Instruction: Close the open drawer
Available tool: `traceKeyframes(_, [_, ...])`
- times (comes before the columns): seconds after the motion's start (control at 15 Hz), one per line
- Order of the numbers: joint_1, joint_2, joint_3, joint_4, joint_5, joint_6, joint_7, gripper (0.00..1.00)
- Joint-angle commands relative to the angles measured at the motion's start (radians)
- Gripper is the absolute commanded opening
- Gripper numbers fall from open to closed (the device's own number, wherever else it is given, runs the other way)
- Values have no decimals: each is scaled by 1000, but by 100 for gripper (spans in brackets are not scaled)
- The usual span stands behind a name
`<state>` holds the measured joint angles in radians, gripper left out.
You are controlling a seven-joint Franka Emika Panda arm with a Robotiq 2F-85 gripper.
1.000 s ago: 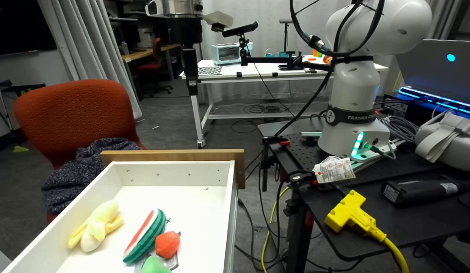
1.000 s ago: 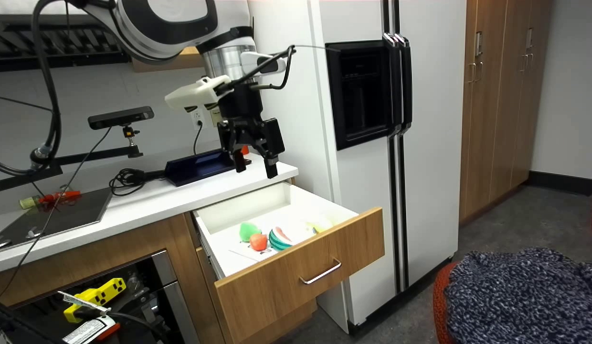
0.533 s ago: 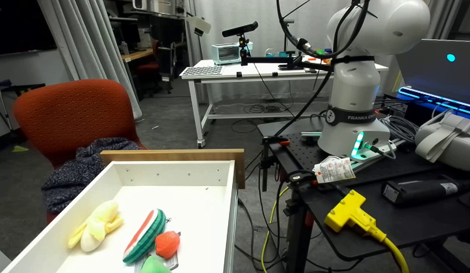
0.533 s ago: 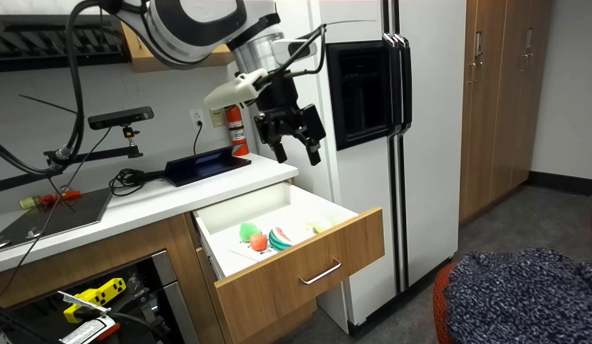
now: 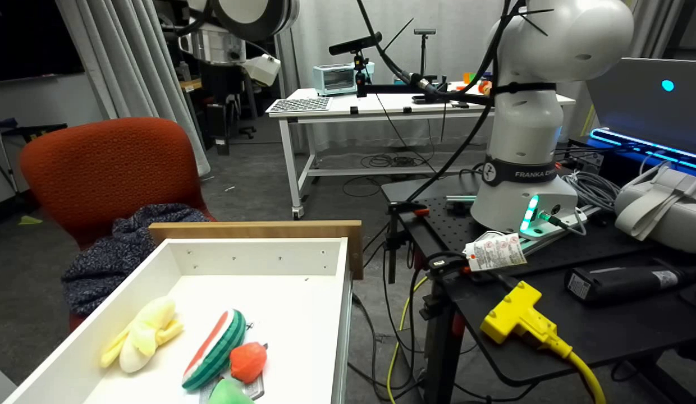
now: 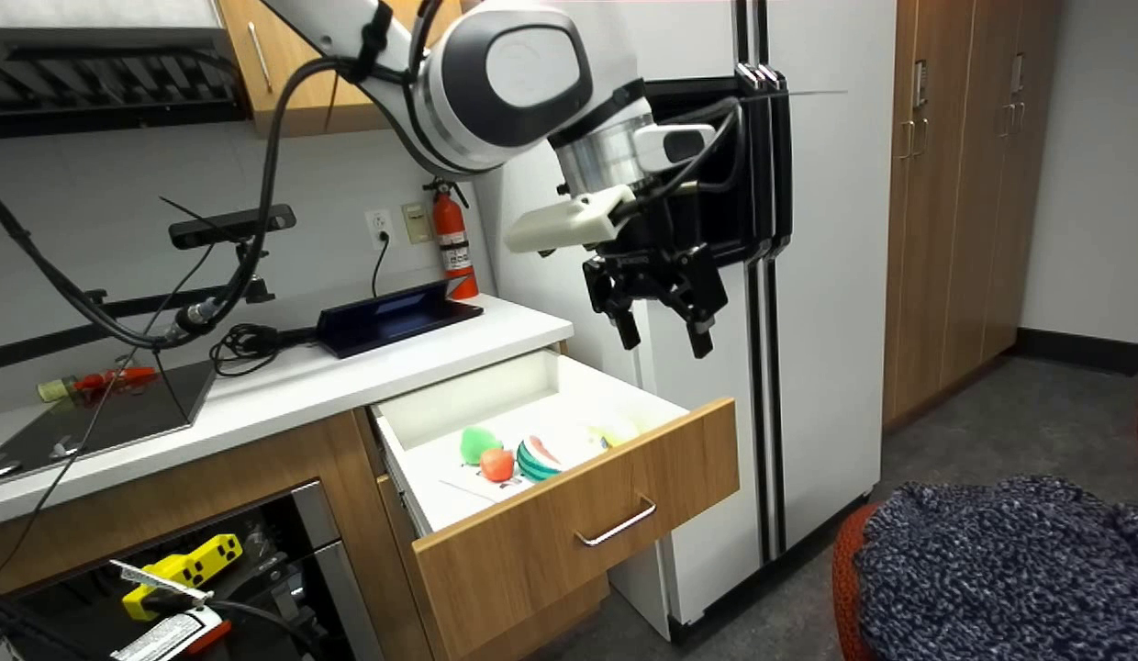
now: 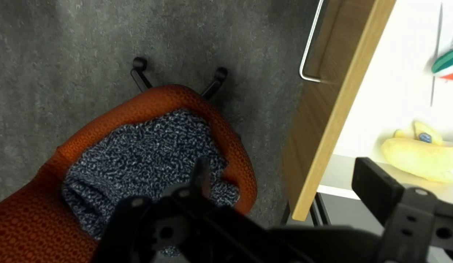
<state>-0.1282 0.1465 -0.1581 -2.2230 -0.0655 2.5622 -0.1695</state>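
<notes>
The task seems to stand at its approach only. In an exterior view, going from the left, the white counter [image 6: 459,347] comes first. The drawer [image 6: 482,401] is under its right end and is pulled far out, with the front [image 6: 532,569] well apart from the cabinet [image 6: 353,477]. So nothing of the closing seems done, and the whole push is left. More to the right, the gripper [image 6: 665,340] hangs in the air, higher than the drawer, in front of the white refrigerator [image 6: 826,321]. Its jaws stand wide, with nothing held between the fingers [image 7: 374,190], and I see no contact with the front. In my judgement it must come down on the outer side and then push toward the cabinet.

About materials, I go from left to right in the wrist view. The chair [image 7: 40,215] has orange-red fabric with a fine woven pattern and rounded edges. On its seat lies a rumpled dark cloth [image 7: 149,153], full of pale specks. Next comes the handle [image 7: 309,40], a thin shiny metal bar with a rounded bend, on the flat brown wood. Inside, the drawer is smooth, white and very bright. There lies a yellow toy [image 7: 420,157] like a banana, plump and probably soft; at the edge, a striped toy [image 7: 449,65] in green, white and red is partly cut from view.
</notes>
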Motion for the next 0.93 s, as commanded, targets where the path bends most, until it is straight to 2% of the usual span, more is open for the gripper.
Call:
traceKeyframes(0.0, [-22,140,4,105,-6,-6,2,100])
traceKeyframes(0.33, [-40,236,19,155,6,-30,-17,100])
traceKeyframes(0.73, [-24,253,10,138,-30,-34,6,100])
traceKeyframes(0.87, [-32,252,20,127,-10,-8,3,100])
